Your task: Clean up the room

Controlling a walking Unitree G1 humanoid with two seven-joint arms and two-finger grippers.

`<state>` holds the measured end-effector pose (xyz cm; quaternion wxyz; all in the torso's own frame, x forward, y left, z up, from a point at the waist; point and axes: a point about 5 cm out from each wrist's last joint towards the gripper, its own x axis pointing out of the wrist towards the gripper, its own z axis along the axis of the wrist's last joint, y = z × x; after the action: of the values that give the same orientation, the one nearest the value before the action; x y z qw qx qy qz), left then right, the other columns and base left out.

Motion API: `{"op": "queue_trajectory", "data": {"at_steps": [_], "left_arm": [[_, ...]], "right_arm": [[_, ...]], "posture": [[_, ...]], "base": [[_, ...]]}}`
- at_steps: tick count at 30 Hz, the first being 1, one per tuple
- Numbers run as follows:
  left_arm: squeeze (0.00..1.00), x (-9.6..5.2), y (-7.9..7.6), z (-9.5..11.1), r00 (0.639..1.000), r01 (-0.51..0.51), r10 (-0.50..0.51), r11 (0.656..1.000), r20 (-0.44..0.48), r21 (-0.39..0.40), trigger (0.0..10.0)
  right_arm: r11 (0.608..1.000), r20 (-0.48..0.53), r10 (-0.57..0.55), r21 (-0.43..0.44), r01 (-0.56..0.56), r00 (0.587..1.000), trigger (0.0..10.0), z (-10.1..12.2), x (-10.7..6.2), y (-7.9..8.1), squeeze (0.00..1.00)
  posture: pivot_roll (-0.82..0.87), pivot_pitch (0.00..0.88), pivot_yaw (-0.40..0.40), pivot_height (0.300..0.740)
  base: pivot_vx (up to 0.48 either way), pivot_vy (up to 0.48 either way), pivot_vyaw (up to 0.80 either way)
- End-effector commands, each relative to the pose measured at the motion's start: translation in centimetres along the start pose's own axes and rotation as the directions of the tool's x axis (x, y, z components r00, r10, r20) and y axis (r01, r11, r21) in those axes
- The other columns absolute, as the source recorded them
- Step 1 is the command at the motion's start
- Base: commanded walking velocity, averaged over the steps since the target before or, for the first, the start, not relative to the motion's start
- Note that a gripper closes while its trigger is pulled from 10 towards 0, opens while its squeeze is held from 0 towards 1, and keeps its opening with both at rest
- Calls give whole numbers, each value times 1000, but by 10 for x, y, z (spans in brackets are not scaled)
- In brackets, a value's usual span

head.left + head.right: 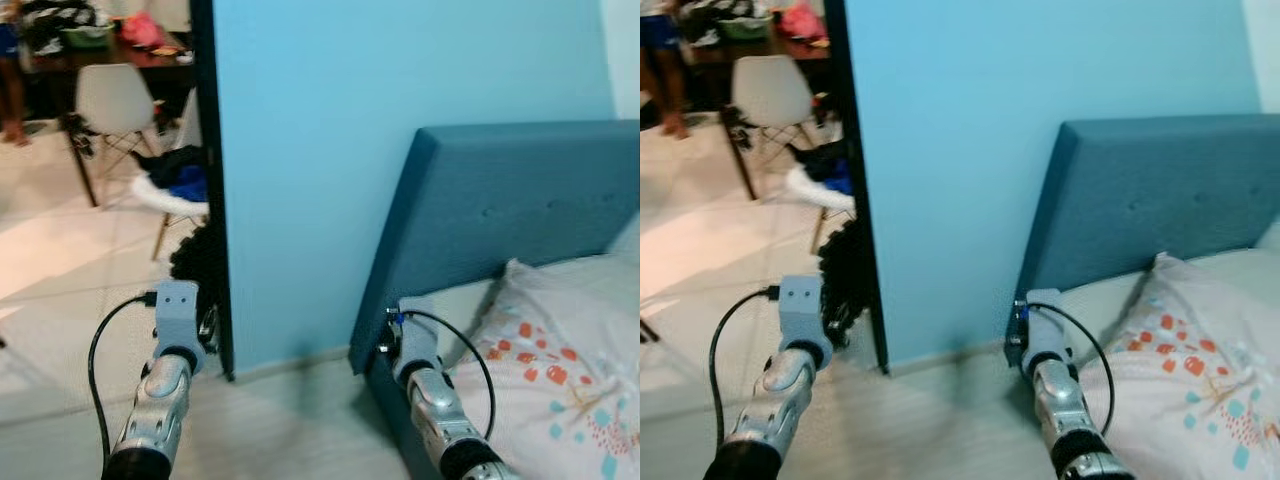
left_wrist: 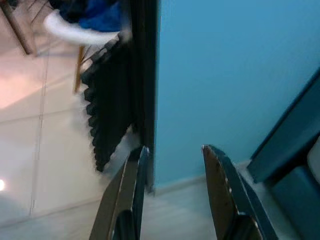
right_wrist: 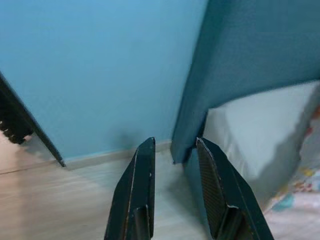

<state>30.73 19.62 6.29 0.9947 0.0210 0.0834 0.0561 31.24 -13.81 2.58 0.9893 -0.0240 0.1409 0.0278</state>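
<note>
Head view: both arms raised in a carrying-ready pose, facing the blue wall [image 1: 400, 90] beside the bed [image 1: 560, 330]. Left wrist view: left gripper [image 2: 172, 165] parted, empty; black garment [image 2: 107, 115] beyond its fingers. Right wrist view: right gripper [image 3: 175, 160] parted, empty; headboard [image 3: 250, 55] ahead.

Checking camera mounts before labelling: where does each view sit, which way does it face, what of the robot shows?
Left eye: on the head, looking forward and down at the blue wall and bed headboard; both silver arms in view.
Right eye: same head, same scene; white chair beyond the doorway.
Left wrist: looks along the open left gripper at the dark door frame.
Right wrist: looks along the open right gripper at the headboard's foot.
Shared: all four show wall and headboard.
</note>
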Motion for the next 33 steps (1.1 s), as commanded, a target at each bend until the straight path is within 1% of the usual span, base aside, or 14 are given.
{"op": "queue_trajectory", "data": {"at_steps": [1,16,19,33], "left_arm": [[0,0,-4,-3,1000,20,-20,1000,-15,7,10000],[0,0,-4,-2,999,33,-32,999,-16,17,10000],[0,0,-4,-2,999,36,-35,999,-16,23,10000],[0,2,-5,0,999,45,-45,999,-13,29,10000]], "right_arm": [[999,-10,-32,4,32,999,10000,-3,-2,-10,0],[999,-13,-42,13,42,999,10000,-7,-5,-10,0],[999,-4,-35,4,35,999,10000,-7,-5,-10,0],[999,-8,-35,13,35,999,10000,-8,-5,-8,0]], "posture": [[93,0,-80,740],[90,0,-66,740],[90,0,-65,740],[93,0,-57,740]], "base": [[382,0,-606],[380,0,-607],[382,0,0],[381,0,0]]}}
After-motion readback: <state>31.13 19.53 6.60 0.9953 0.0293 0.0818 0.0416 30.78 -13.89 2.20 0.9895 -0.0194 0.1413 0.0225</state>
